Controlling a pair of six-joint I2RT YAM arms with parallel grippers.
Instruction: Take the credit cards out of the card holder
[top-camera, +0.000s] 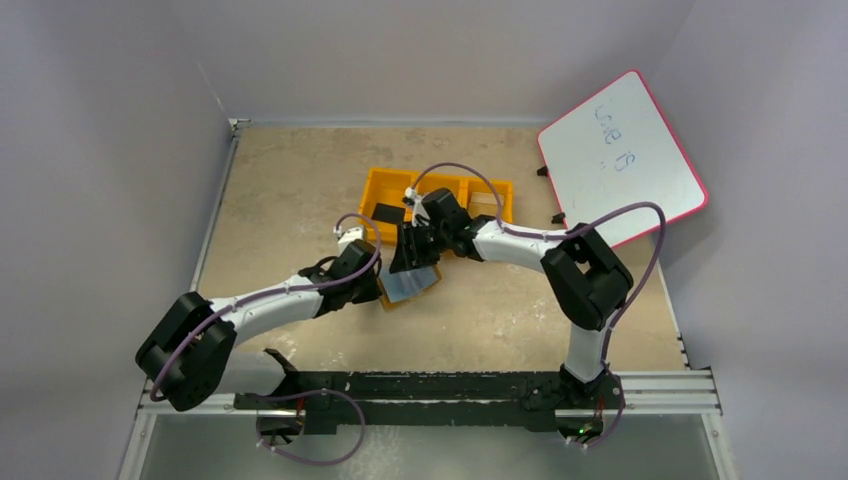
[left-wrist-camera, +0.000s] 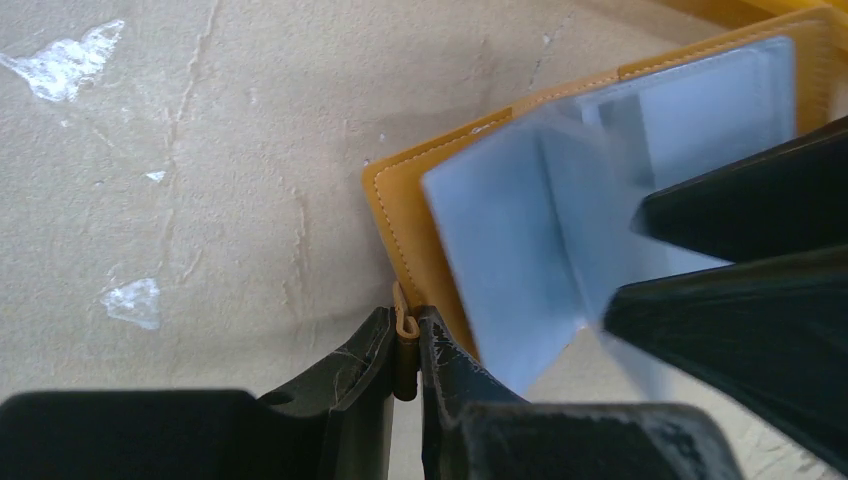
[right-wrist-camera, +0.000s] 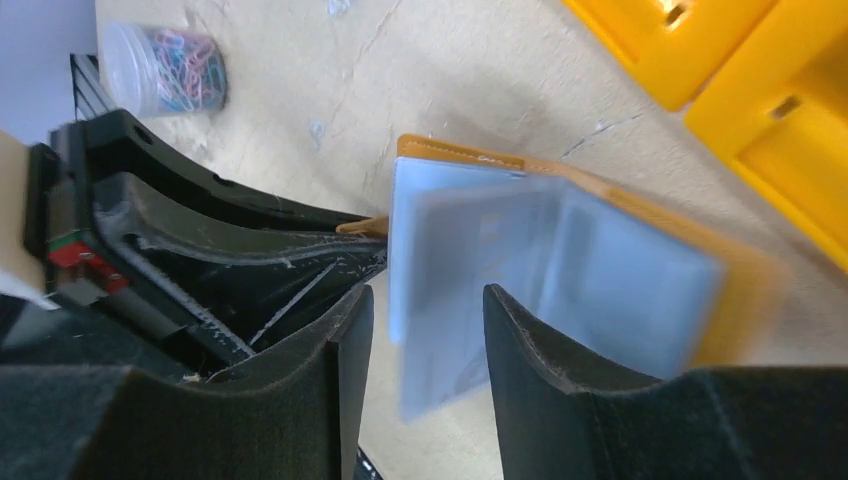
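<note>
Left tool (left-wrist-camera: 405, 338) clamped on card holder (left-wrist-camera: 398, 215) tab | right tool (right-wrist-camera: 425, 330) parted, nearer, astride jutting pale sheet (right-wrist-camera: 440, 250) | card or pocket: unclear

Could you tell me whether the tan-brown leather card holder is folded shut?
No, the tan-brown leather card holder lies open, its pale blue-grey inner pockets exposed.
</note>
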